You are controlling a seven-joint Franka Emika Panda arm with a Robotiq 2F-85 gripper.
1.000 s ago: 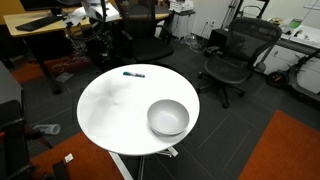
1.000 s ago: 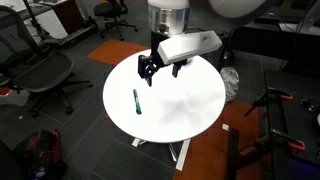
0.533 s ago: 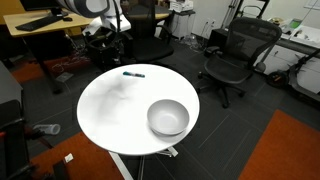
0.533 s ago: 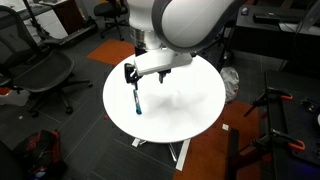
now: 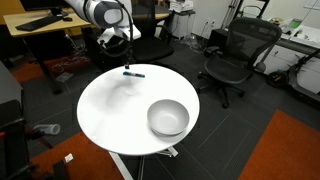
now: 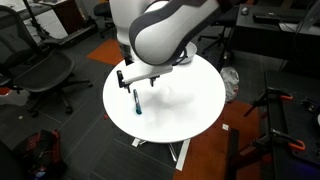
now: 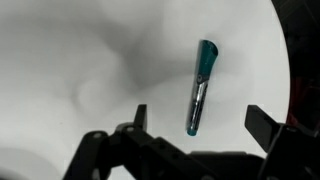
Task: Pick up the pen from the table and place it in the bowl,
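The pen [image 7: 200, 88] lies flat on the round white table [image 5: 110, 110], near its far edge in an exterior view [image 5: 133, 74]; it also shows on the table in an exterior view [image 6: 136, 103]. Its teal end points away from me in the wrist view. My gripper [image 7: 198, 125] is open and empty, hovering just above the pen, with the pen's silver end between the two fingers. In an exterior view the gripper [image 6: 128, 82] hangs over the pen. The grey-white bowl [image 5: 168, 118] stands empty on the table's opposite side; the arm partly hides it in an exterior view.
Black office chairs [image 5: 232, 55] stand around the table, another [image 6: 45, 75] close to its side. A wooden desk [image 5: 40, 25] is at the back. Orange carpet patches [image 5: 280, 150] lie on the dark floor.
The arm has swung across the table from near its middle to above the pen and come lower. The pen and bowl have not moved.
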